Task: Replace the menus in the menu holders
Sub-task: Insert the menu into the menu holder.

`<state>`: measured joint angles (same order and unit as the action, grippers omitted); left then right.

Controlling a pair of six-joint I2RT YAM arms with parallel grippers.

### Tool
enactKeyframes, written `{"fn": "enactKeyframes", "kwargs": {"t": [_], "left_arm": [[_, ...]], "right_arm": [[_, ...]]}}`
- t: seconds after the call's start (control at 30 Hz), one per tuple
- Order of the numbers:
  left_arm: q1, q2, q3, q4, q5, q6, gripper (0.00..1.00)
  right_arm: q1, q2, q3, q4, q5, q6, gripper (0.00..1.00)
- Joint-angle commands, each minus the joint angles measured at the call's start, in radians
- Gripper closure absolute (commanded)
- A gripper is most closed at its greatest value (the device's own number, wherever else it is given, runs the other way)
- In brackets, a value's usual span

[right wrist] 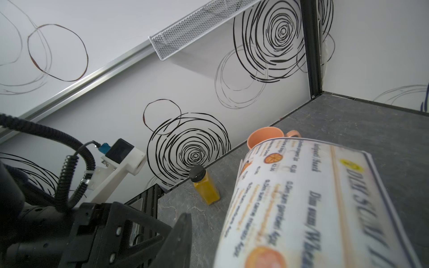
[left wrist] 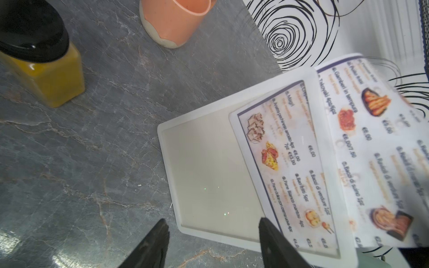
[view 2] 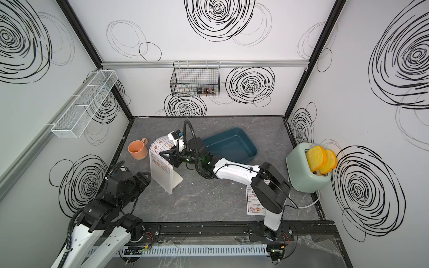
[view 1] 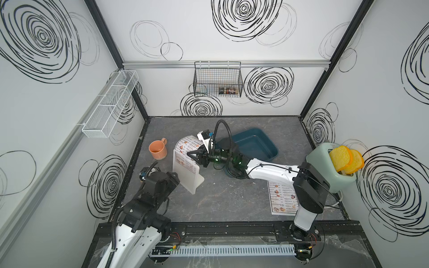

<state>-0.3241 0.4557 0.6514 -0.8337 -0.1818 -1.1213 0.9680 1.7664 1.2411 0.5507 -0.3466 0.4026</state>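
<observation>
Open claws, floppy menu
The right claw (view 1: 196, 159) hangs open beside a menu (view 1: 185, 150) sitting crooked, half inside the menu holder (view 1: 185, 177); the left claw (left wrist: 213, 221) gapes at its edge. The menu looks light, bendy and slippery: pinch its top edge.

The menu holder (view 1: 188, 179) was a white plastic stand with rounded corners and a foot. It stood upright on the table, a bit skewed, with its front showing in both top views. One menu (view 1: 185, 144), a white laminated sheet with black text and little food pics, was only partway in: it sat crooked with a lower corner inside the frame, and its "DIM SUM INN" top flopped over in a curl. The second menu (view 1: 282, 200) lay flat and face up, well off to the right and partly covered.
</observation>
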Motion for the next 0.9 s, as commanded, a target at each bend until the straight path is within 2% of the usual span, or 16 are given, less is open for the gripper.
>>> {"fn": "enactKeyframes", "kwargs": {"t": [0.0, 0.2, 0.37, 0.47, 0.7, 0.77, 0.87], "left_arm": [[0.007, 0.011, 0.021, 0.042, -0.002, 0.013, 0.34], [0.007, 0.022, 0.02, 0.057, 0.004, 0.019, 0.34], [0.007, 0.026, 0.024, 0.065, 0.001, 0.024, 0.34], [0.007, 0.029, 0.022, 0.073, 0.001, 0.024, 0.34], [0.008, 0.041, 0.022, 0.094, -0.003, 0.036, 0.34], [0.009, 0.043, 0.024, 0.096, -0.002, 0.041, 0.33], [0.009, 0.044, 0.024, 0.097, -0.004, 0.044, 0.33]], "right_arm": [[-0.022, -0.034, 0.031, -0.004, 0.011, 0.005, 0.71], [-0.006, -0.012, 0.004, -0.007, -0.017, 0.016, 0.88], [0.009, -0.028, -0.025, -0.008, -0.021, 0.018, 0.94], [0.014, -0.036, -0.041, -0.02, -0.015, 0.015, 0.92], [0.011, -0.057, -0.048, -0.039, -0.014, 0.017, 0.78], [-0.002, -0.059, -0.026, -0.05, -0.01, 0.032, 0.71], [-0.025, -0.056, 0.022, -0.085, -0.011, 0.05, 0.7]]}}
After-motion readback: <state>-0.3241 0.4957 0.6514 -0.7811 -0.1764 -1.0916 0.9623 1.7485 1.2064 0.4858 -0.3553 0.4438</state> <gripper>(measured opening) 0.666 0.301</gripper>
